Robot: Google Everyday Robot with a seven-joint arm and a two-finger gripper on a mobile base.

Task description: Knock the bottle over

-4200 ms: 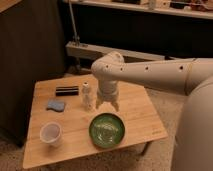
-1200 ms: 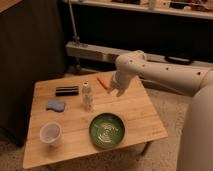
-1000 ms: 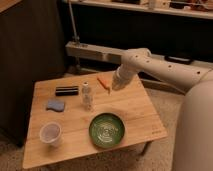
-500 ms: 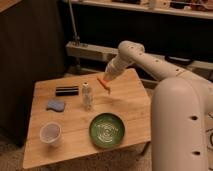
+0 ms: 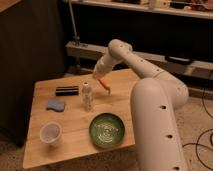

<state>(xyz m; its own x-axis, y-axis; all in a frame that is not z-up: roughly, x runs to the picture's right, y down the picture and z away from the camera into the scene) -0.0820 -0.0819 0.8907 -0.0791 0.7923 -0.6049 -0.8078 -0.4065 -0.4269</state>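
Near the table's [image 5: 75, 122] far edge, gripper [image 5: 100, 76] hovers behind the small slim whitish translucent plastic bottle [image 5: 87, 96], upright mid-table; open or closed, can't tell. Strike high near its cap [image 5: 86, 84] so it tips, not slides.

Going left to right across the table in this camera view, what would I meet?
Cup → bottle → green plate. The end effector hangs beyond the bottle, above the table near its far edge, beside an orange object.
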